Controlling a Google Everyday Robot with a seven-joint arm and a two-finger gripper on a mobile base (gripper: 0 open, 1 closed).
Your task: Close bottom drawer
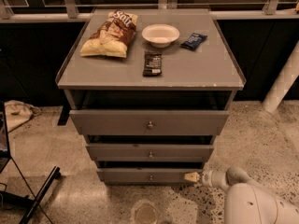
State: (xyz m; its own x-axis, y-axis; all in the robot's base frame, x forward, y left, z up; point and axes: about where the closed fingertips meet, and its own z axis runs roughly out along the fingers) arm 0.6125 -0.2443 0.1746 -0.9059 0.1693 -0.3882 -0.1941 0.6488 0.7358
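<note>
The grey cabinet has three drawers, all pulled out part way. The bottom drawer [147,175] is the narrowest front, with a small round knob [151,177]; it stands out the least. Above it are the middle drawer [149,152] and the widest top drawer [149,122]. My gripper [190,177] comes in from the lower right on a white arm [247,199]. Its pale tip is against the right end of the bottom drawer's front.
On the cabinet top [196,69] lie a chip bag [110,34], a white bowl [160,34], a dark snack bar [152,63] and a blue packet [194,41]. A white post [282,85] stands at right. A black stand leg [37,192] and cloth [16,113] lie at left.
</note>
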